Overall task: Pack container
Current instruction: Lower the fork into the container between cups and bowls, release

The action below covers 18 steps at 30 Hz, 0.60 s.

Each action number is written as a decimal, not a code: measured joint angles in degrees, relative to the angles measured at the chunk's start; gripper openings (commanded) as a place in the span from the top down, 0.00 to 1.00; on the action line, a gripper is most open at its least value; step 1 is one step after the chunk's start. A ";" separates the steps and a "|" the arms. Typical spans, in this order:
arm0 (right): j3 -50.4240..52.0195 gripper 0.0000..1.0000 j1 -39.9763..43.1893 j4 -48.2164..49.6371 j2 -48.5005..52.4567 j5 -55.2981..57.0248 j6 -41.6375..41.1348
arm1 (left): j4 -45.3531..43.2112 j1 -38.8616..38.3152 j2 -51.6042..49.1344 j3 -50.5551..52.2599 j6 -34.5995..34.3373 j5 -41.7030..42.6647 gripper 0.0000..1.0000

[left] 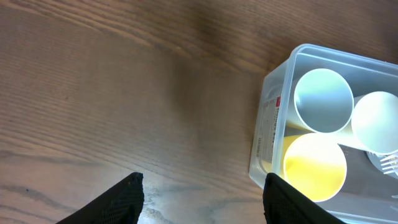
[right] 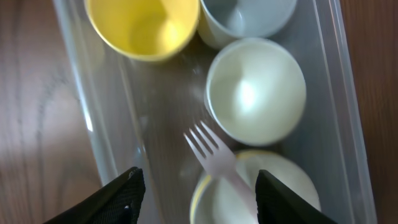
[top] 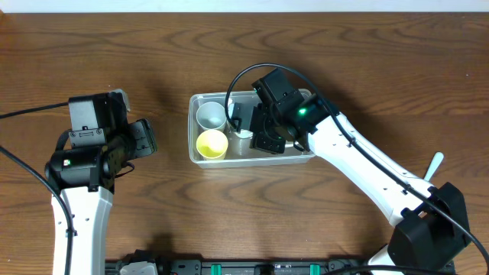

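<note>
The two arms come in over the near edge of the bench (top: pixel 367 61). The left arm (top: pixel 76 214) rises from the near-left side. The left fingers (top: pixel 147 139) hover over bare wood in the left half of the bench, pointing toward the container but apart from it. They are spread wide with nothing between them.

The right arm (top: pixel 367 164) runs on a slant from the near-right corner toward the middle.

The container (top: pixel 192 145) sits about midway between the left and right edges, somewhat nearer the far edge than the near one. Its long sides run parallel to the far edge. In its near-left corner stands a yellow cup (top: pixel 212 143), mouth up. Just beside it, in the far-left corner, is a pale cup (top: pixel 212 115).

Toward the right of the cups, the right wrist view shows a white bowl (right: pixel 255 90). Past that is a second bowl (right: pixel 280 180) with a white fork (right: pixel 214 155) lying over it, tines toward the cups.

The right fingers (top: pixel 267 140) hang over the middle of the container, above the fork. They are parted wide and grip nothing.
</note>
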<state>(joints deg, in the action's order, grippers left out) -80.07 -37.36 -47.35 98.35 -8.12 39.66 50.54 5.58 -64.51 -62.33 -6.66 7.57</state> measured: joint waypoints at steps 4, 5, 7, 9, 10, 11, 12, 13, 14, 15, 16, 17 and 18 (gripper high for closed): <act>0.00 0.30 0.26 -1.92 0.00 2.93 -0.09 | -0.02 0.00 0.00 0.00 0.00 0.00 0.38; 0.00 0.30 0.39 -2.32 0.00 3.26 -0.09 | 0.00 0.00 0.00 0.00 0.00 0.00 0.38; 0.00 0.29 0.83 -2.82 0.00 3.76 -0.09 | 0.00 0.00 0.00 0.00 0.00 0.00 0.38; 0.00 0.28 1.57 -3.04 0.00 4.13 0.09 | 0.00 0.00 0.00 0.00 0.00 0.00 0.38; 0.00 0.28 1.99 -3.15 0.00 4.22 0.44 | 0.00 0.00 0.00 0.00 0.00 0.00 0.38; 0.00 0.28 2.38 -3.23 0.00 4.37 1.09 | -0.02 0.00 0.00 0.00 0.00 0.00 0.38; 0.00 0.28 2.64 -3.30 0.00 4.55 1.75 | 0.00 0.00 0.00 0.00 0.00 0.00 0.38; 0.00 0.27 2.86 -3.28 0.00 4.61 2.91 | 0.00 0.00 0.00 0.00 0.00 -0.02 0.38; 0.00 0.27 3.17 -3.30 0.00 4.72 3.76 | -0.02 0.00 0.00 0.00 0.00 0.00 0.38; 0.00 0.27 3.34 -3.26 0.04 4.72 5.11 | 0.00 0.00 0.00 0.00 0.00 0.00 0.37; 0.00 0.27 3.54 -3.21 0.11 4.72 6.10 | 0.00 0.00 0.00 0.00 0.00 0.00 0.38; 0.00 0.27 3.61 -3.17 0.31 4.76 7.26 | 0.00 0.00 0.00 0.00 0.00 -0.02 0.38; 0.00 0.27 3.72 -3.17 0.66 4.76 8.26 | 0.00 0.00 0.00 0.00 0.02 0.00 0.38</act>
<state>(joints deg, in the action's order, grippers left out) -80.07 -33.65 -50.52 99.00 -3.36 47.92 50.54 5.58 -64.51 -62.33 -6.63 7.57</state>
